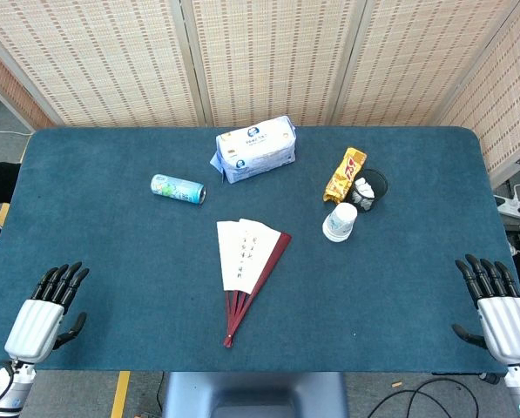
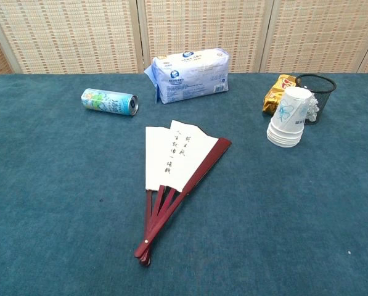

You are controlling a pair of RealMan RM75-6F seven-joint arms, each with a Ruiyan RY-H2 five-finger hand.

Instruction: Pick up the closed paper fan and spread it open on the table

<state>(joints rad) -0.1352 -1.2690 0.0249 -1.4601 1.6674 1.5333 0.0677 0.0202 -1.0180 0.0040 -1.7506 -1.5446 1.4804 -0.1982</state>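
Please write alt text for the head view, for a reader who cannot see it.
A partly spread paper fan lies mid-table, untouched; left hand and right hand hover open above the near corners. Behind: can, tissue pack, snack packet, paper cups.

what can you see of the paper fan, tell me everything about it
The paper fan lies flat on the teal table cover, near the middle and a little toward the robot. It is only partly spread: a few cream paper panels show, one carrying a column of dark handwritten characters, with dark red ribs and a red guard stick along its right edge. The ribs meet at a pivot at the near end. Neither hand touches it; the left hand and right hand hover open above the near corners.
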